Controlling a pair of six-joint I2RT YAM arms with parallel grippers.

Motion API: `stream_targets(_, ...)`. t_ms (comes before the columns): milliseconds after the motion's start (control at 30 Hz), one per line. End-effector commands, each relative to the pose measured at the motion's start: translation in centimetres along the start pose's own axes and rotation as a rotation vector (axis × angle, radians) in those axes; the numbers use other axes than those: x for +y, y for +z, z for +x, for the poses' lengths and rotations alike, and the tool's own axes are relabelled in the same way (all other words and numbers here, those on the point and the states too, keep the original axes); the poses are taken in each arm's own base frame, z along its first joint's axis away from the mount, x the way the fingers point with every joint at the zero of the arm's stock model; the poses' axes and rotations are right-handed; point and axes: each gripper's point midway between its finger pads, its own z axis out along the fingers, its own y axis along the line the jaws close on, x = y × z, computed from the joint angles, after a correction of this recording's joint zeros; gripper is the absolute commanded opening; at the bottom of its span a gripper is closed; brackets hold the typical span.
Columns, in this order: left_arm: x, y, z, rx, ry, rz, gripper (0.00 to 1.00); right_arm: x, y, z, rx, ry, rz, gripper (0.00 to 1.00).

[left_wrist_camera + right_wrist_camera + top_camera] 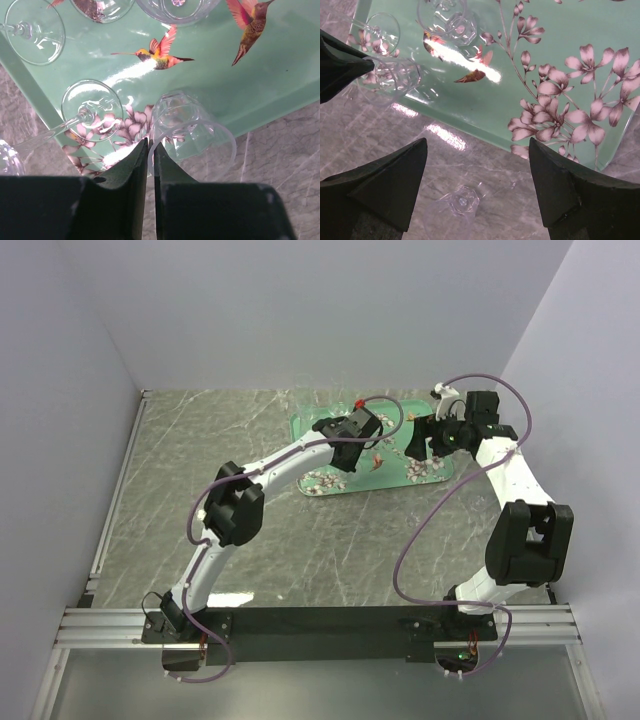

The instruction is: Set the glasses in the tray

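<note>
The teal tray (260,85) with printed flowers and birds holds several clear glasses. One clear tumbler (192,132) is upright at the tray's near edge. My left gripper (150,145) is shut on its rim, which shows in the narrow gap between the fingers. A stemmed glass (92,107) stands to its left, its foot on the tray. My right gripper (477,150) stands wide open above the marble beside the tray (560,60). Below it a small clear glass (462,202) stands on the table, untouched. In the top view both grippers, left (375,455) and right (415,445), hover over the tray (305,428).
More glasses (35,32) stand at the tray's far side. The left finger (340,65) and its tumbler (387,80) show at the left of the right wrist view. White walls close in the table at the back and both sides.
</note>
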Motion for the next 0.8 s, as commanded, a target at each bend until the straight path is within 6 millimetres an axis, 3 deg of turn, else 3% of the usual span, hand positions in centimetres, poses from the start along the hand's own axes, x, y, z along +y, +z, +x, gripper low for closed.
stream_targets(0,-0.8,-0.7,-1.8,-0.050,-0.026,0.036,0.15,0.3,-1.5,-1.7,-0.060,-0.023,0.006,0.88)
stream_targets(367,-0.7,-2.0,-3.1,-0.089,-0.043,0.052,0.27,0.5,-2.0,-1.7,-0.054,-0.055,0.001,0.88)
stream_targets(767,-0.5,-6.0,-6.4,-0.189,-0.077,0.092,0.39,2.9,-3.7,0.0,-0.043,-0.211,-0.102,0.88)
